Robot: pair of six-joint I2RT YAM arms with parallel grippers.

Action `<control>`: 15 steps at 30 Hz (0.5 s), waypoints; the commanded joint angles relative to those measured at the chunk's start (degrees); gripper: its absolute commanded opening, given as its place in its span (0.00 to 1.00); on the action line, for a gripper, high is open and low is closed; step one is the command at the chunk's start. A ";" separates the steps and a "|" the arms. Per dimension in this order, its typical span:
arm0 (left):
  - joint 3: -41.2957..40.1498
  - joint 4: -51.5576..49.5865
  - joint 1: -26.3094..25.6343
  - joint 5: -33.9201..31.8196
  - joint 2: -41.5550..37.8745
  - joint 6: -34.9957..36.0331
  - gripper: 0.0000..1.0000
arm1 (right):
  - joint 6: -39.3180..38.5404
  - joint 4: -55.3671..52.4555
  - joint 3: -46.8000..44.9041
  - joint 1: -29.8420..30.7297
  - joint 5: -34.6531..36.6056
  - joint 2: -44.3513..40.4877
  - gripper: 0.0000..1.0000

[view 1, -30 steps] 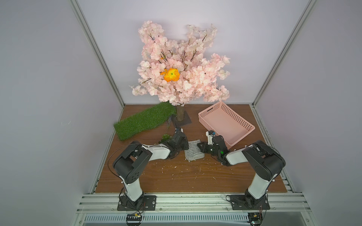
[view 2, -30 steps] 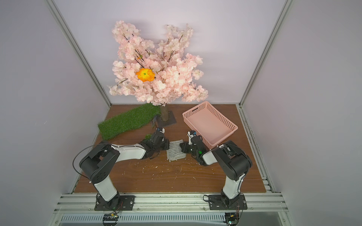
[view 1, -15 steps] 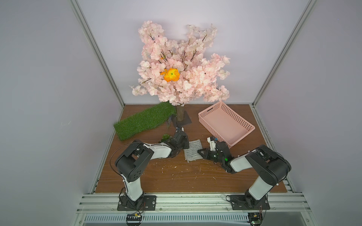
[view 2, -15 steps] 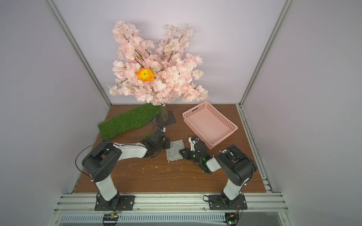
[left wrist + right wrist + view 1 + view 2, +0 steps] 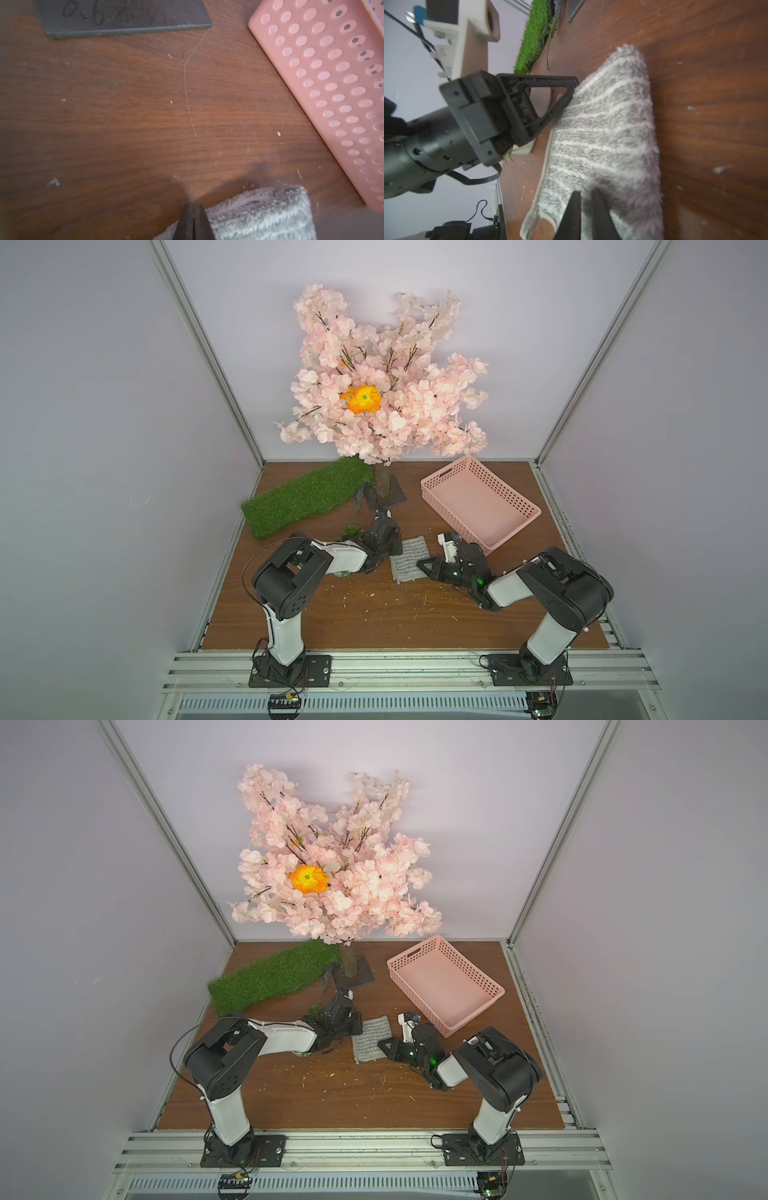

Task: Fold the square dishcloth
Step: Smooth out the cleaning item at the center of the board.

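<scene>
Dishcloth (image 5: pixel 409 558) first: the square grey one with whitish stripes lies on the wooden table (image 5: pixel 374 614), between the two arms and just in front of the pink basket (image 5: pixel 478 502). In both top views it reads as roughly square.

The left gripper (image 5: pixel 194 209) sits at the cloth's far corner, jaws pressed nearly together; in the left wrist view the fuzzy pile (image 5: pixel 259 212) bunches beside the tips, and it appears pinched on that edge.

The right gripper (image 5: pixel 584 197) is the one that has changed. A second ago it was up near the basket side of the cloth; now it has slid a little toward the near end, its jaws a narrow slit apart with the cloth against the tips.

With the right gripper not holding the cloth, I can't tell whether a fold is about to start.
</scene>
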 commanded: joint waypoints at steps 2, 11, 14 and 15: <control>0.81 -0.62 0.71 -1.02 0.97 1.11 0.08 | 1.31 3.66 -2.04 0.63 -0.38 3.16 0.14; 1.55 0.52 0.65 0.34 1.27 1.34 0.08 | 1.76 3.95 -2.71 2.22 0.59 0.33 0.15; 2.00 1.17 0.74 1.13 0.84 1.53 0.08 | -0.51 -1.84 -1.87 2.34 2.98 -5.45 0.19; 1.96 1.35 0.70 1.22 0.41 1.56 0.08 | -2.06 -5.08 -1.21 2.26 4.36 -7.75 0.21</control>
